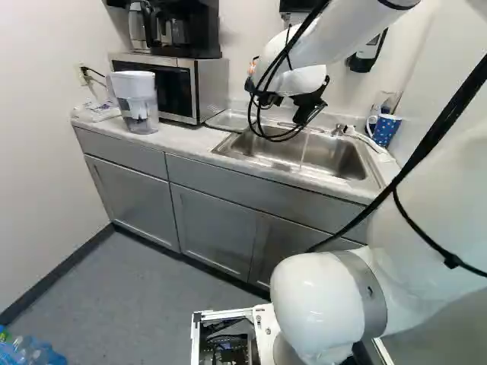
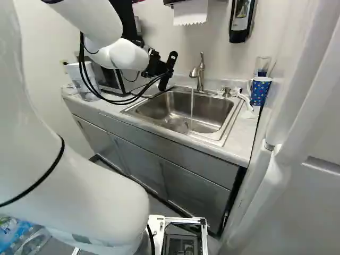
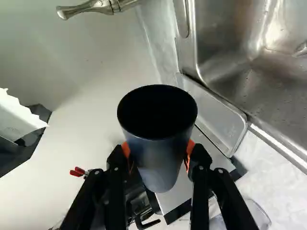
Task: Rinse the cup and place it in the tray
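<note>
Pinching the cup [image 3: 160, 155] from both sides, the fingers [image 3: 199, 160] stand its width apart, leaving its mouth clear, probably for water.

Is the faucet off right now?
No, in the right base view a thin stream of water falls from the faucet into the sink.

base views from behind (both catching sink [image 2: 210, 109]), wrist view closer
</note>
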